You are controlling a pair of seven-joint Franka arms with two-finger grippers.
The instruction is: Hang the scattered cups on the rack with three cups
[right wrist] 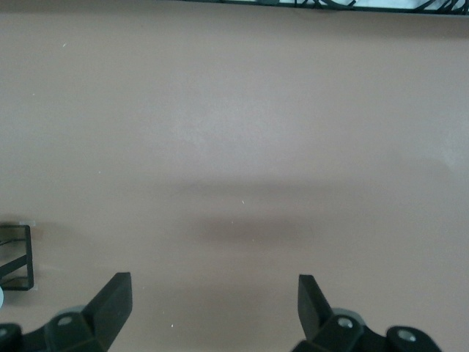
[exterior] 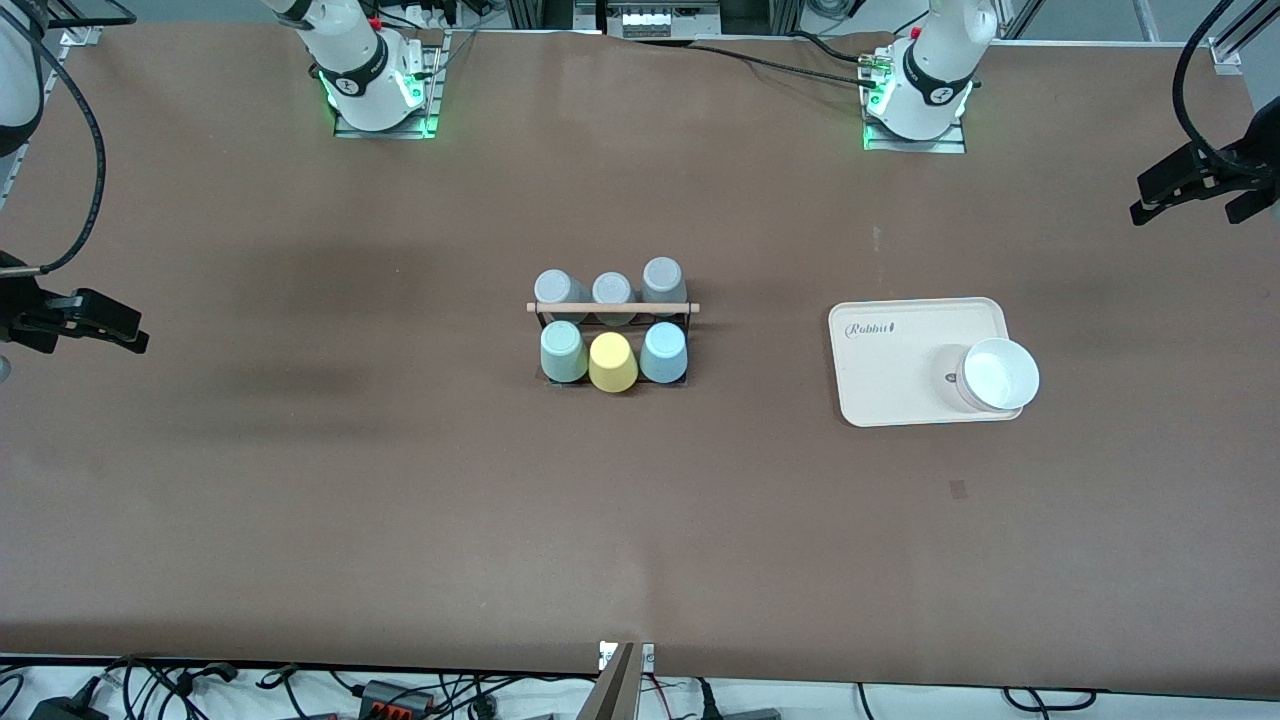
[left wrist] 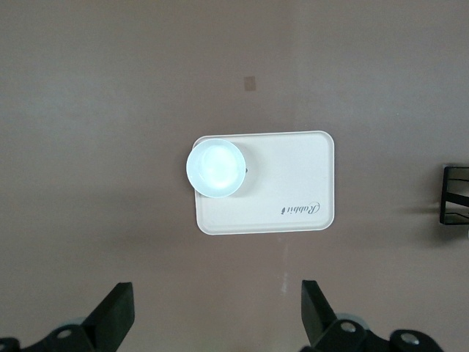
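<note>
The rack (exterior: 612,308), thin black wire under a pale wooden bar, stands mid-table with wide bare brown surface all around it. All six smooth tumblers sit upside down on it: the mint green cup (exterior: 563,351), a yellow cup (exterior: 613,362) and the light blue cup (exterior: 663,352) in the row nearer the front camera, three grey cups (exterior: 611,287) in the farther row. Toward the left arm's end lies a beige tray (exterior: 900,350) with rounded corners, carrying a glossy white bowl (exterior: 998,375). The left gripper (left wrist: 216,315) hangs over bare table beside the tray, fingers spread wide, holding nothing. The right gripper (right wrist: 212,312) hangs over bare table, equally wide and holding nothing.

Robotics lab: bolted arm bases (exterior: 378,90), cables (exterior: 400,690), brown table (exterior: 300,480).
</note>
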